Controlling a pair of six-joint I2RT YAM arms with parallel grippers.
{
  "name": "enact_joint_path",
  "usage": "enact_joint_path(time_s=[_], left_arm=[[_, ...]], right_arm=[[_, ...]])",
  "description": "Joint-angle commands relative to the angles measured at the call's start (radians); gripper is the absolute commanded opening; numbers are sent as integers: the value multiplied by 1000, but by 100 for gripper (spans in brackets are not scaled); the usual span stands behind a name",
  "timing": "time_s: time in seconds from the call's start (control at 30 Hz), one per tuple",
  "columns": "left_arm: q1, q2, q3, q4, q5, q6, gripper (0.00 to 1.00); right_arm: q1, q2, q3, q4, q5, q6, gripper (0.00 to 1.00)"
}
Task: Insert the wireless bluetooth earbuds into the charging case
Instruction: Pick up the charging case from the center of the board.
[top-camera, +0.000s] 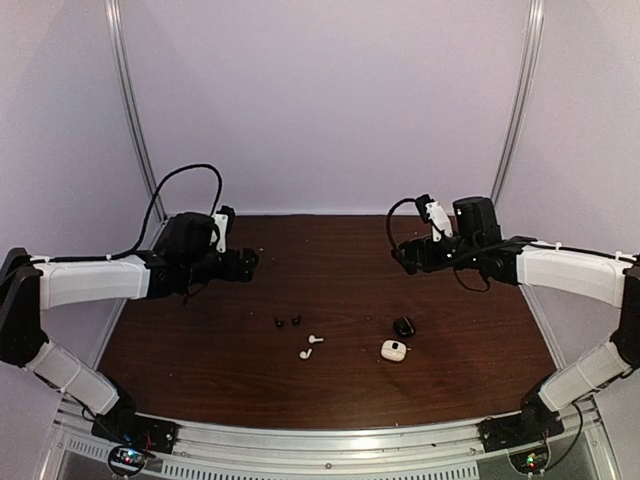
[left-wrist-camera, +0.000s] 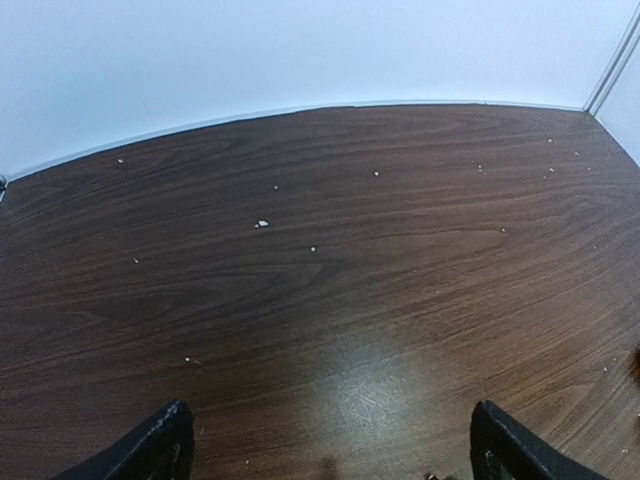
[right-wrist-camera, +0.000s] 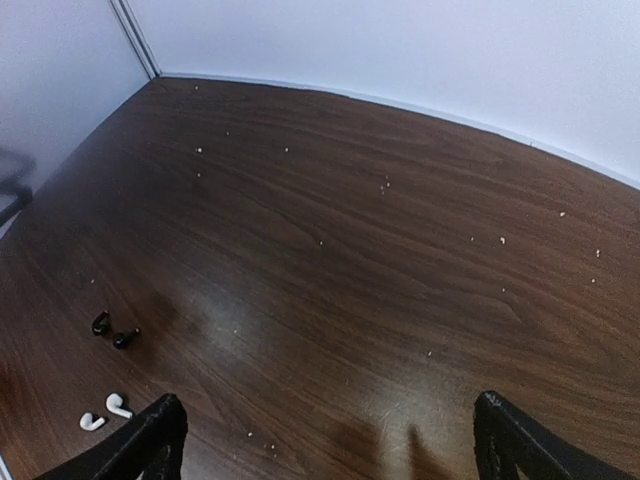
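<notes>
Two stubby black earbuds (top-camera: 287, 321) lie side by side near the table's middle, and they show again in the right wrist view as black earbuds (right-wrist-camera: 112, 332). Two white stemmed earbuds (top-camera: 310, 346) lie just in front of them; the right wrist view catches these white earbuds (right-wrist-camera: 105, 412) at its lower left. A black charging case (top-camera: 403, 326) and a white charging case (top-camera: 393, 351) sit to the right. My left gripper (top-camera: 250, 262) hangs open above the table's back left, my right gripper (top-camera: 400, 254) open at the back right. Nothing lies between either pair of fingers.
The dark wood table (top-camera: 330, 390) is walled by pale panels at the back and both sides. Small white crumbs (left-wrist-camera: 262, 223) dot its surface. Both arms reach in from the sides, with cables looping above them.
</notes>
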Motion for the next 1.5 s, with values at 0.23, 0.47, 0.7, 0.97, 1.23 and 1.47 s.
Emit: enact_joint_path(time_s=[0.23,0.47,0.7,0.97,1.23,1.47], left_arm=[[-56,-56,-19,95,-70,24,98],[-94,-44,-14,93,-92,26,98],[-101,-38,-4,90,-96,22,98],[-103,-17,12,95,-98,20,97],[-103,-16,3,124,-73,25,98],[-103,-12,-1,133,-68,29,98]], right_arm=[[44,-52,-48,-273,19,51,100],[59,12,-70,-284,55,72,95],[93,80,-40,-316,90,56,84],[127,125,-65,-307,70,74,79],[153,193,-82,-267,56,85,72],[154,238,-86,-256,84,78,60]])
